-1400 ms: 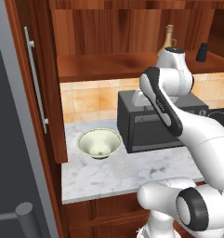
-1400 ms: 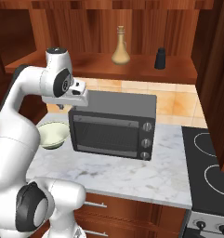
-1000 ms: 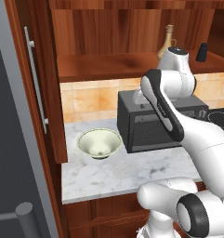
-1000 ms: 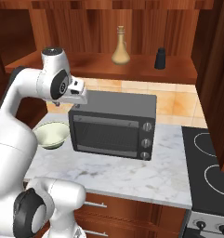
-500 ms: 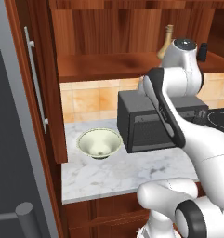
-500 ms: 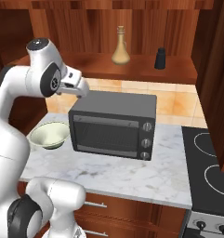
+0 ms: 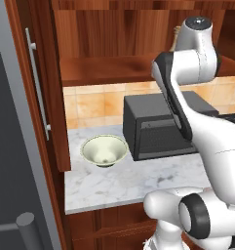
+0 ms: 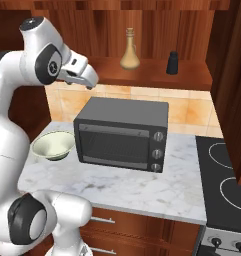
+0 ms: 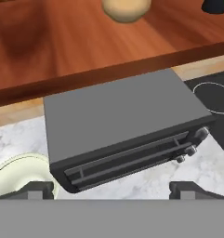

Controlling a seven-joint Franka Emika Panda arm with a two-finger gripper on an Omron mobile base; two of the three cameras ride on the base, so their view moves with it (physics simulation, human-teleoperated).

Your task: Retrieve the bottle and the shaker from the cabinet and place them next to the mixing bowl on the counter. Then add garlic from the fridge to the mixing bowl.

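The pincer (image 9: 111, 188) stands wide and holds nothing, above the dark grey microwave (image 8: 122, 134). The tan long-necked bottle (image 8: 130, 50) and the small black shaker (image 8: 172, 63) stand apart on the reddish-brown cabinet shelf (image 8: 147, 74). The pale cream-green mixing bowl (image 7: 104, 151) sits on the marbled white bench (image 7: 133, 178), left of the microwave

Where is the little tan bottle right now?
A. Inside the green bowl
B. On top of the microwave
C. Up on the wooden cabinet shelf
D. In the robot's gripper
C. The bottle stands on the cabinet shelf, left of the black shaker, above the microwave and apart from the open gripper.
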